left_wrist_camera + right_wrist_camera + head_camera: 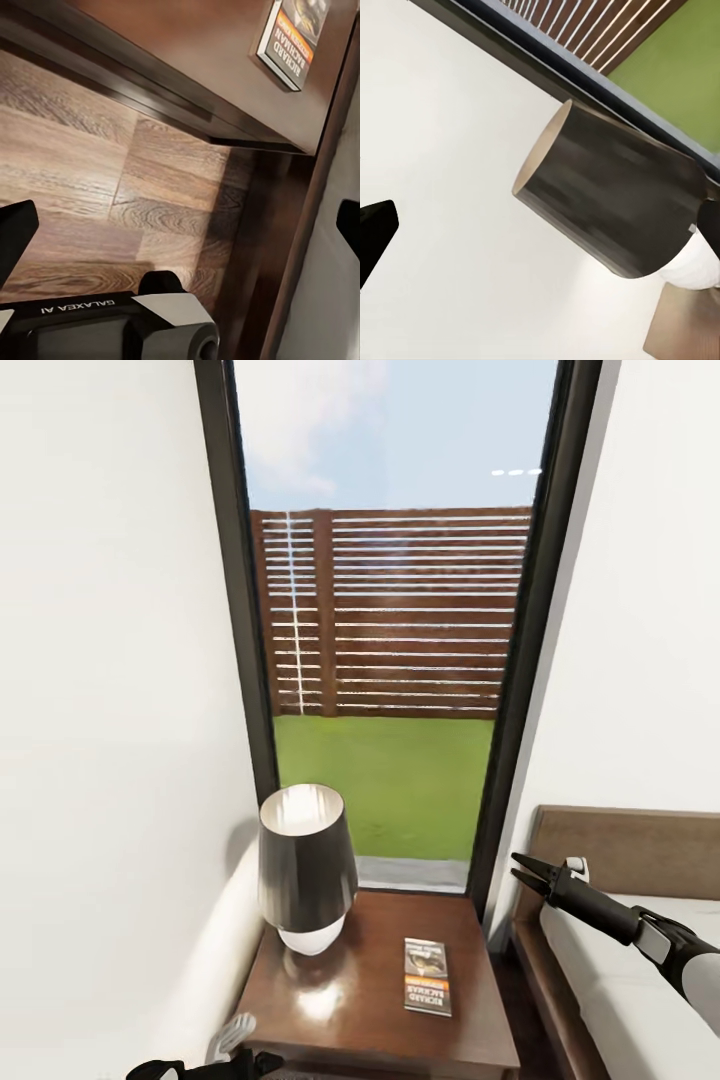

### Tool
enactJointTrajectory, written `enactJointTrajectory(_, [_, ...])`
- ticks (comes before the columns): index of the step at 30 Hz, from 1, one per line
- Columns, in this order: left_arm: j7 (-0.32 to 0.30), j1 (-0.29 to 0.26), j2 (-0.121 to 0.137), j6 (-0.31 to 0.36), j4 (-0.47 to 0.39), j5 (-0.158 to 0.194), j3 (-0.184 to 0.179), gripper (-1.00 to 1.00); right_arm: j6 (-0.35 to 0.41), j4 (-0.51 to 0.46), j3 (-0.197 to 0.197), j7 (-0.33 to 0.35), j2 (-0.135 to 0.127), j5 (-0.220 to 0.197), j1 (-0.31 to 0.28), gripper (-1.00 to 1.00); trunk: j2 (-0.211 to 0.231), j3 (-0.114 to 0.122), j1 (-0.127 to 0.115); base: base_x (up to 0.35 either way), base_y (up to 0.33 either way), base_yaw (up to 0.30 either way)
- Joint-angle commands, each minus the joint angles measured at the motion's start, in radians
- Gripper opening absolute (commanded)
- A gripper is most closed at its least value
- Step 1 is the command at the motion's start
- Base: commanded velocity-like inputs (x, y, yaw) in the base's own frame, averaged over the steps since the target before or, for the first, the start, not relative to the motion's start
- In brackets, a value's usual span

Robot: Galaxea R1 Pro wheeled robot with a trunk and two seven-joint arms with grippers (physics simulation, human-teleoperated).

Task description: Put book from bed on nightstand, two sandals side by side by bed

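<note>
Book: lay flat on nightstand, right of lamp (long axis near-far).
R gripper: spread, empty, right of book.
L gripper: spread, empty.

Our head cam looks down at the nightstand and window. Left wrist cam looks down at the floor, sharing the book; right wrist cam shares the lamp up close.
</note>
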Motion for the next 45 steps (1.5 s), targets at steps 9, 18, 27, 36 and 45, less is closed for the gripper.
enactJointTrajectory(9, [0.0,-0.001,-0.001,0.005,0.0,0.006,-0.003,1.0,0.011,0.0,0.008,0.003,0.0,-0.013,-0.001,1.0,-0.001,-0.001,0.0,0.0,0.0,0.051])
enactJointTrajectory(18, [-0.001,-0.001,-0.001,0.005,0.0,0.006,-0.003,1.0,0.011,0.0,0.009,0.003,0.0,-0.018,-0.001,1.0,-0.001,-0.002,0.0,0.0,0.0,0.005])
enactJointTrajectory(27, [0.0,-0.001,-0.003,0.005,0.0,0.006,-0.003,1.0,0.016,0.0,0.008,0.0,0.0,-0.012,-0.001,1.0,-0.001,-0.002,0.0,0.0,0.0,0.0])
enactJointTrajectory(36, [0.0,-0.001,-0.009,0.004,0.0,0.004,-0.003,1.0,0.017,0.04,0.01,-0.042,0.009,-0.006,-0.001,1.0,-0.001,-0.002,0.0,0.0,0.0,0.0])
enactJointTrajectory(45, [0.001,-0.001,-0.012,0.003,0.0,0.002,-0.003,1.0,0.014,0.077,0.006,-0.056,0.022,-0.012,-0.001,1.0,-0.001,-0.002,0.0,0.0,0.0,0.0])
